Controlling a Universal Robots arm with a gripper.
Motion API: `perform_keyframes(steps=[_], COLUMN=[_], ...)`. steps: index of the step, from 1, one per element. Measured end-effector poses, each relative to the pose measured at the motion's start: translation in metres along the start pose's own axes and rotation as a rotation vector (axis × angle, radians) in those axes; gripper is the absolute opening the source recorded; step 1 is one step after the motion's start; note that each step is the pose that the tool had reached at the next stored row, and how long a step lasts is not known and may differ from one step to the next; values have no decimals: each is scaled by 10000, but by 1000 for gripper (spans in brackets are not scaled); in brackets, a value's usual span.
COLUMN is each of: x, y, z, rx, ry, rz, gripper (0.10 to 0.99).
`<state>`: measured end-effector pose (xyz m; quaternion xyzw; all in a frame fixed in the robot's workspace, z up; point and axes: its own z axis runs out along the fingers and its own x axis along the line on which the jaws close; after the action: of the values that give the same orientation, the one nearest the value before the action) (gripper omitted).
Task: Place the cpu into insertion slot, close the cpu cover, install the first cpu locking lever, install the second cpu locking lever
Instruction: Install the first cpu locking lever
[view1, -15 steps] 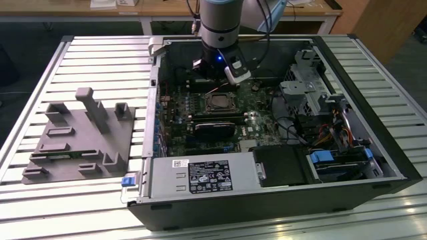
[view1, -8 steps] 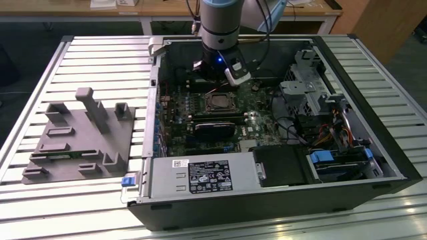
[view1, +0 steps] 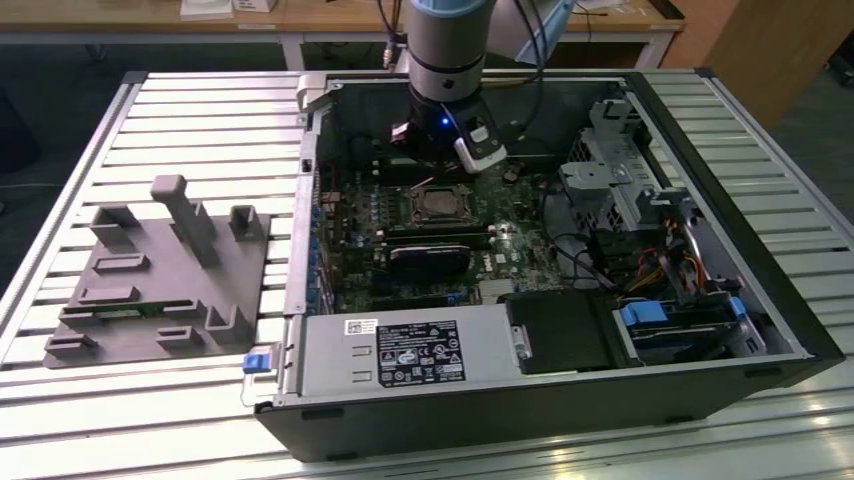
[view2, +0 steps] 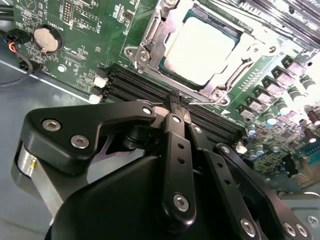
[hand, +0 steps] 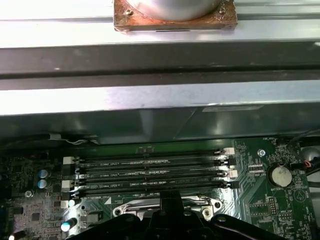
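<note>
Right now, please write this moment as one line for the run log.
cpu: seated in insertion slot | cpu cover: lies around cpu | end effector: shut, tips near memory slots beside the socket

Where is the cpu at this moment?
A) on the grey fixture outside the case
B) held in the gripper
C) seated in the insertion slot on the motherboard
C: in the second wrist view the pale top of the cpu lies flat inside the silver frame of the cpu cover on the green motherboard, beyond the gripper.
</note>
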<state>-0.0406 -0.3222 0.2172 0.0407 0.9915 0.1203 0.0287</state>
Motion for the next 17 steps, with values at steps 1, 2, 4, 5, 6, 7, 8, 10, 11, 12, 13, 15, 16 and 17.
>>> perform_keyframes(steps=[1,2,4,5,6,7,8,10,11,12,13,15,16,17], x=[-7,-14,-23,-23,-23,-23,-23,-22,-21,-21,-20,-20,-19,-17], y=[2,4,6,6,5,4,2,0,-2,-3,-5,-6,-6,-4], z=[4,7,16,21,28,35,44,60,67,73,78,91,97,100], rx=[1,2,2,2,1,-1,-4,-12,-16,-19,-22,-34,-39,-41], ry=[0,1,1,-2,-11,-32,-64,-143,-188,-238,-293,-416,-479,-516], rz=[1,1,0,1,-1,-6,-15,-35,-46,-57,-71,-100,-115,-123], gripper=[106,106,106,106,106,106,106,106,106,106,106,106,106,106])
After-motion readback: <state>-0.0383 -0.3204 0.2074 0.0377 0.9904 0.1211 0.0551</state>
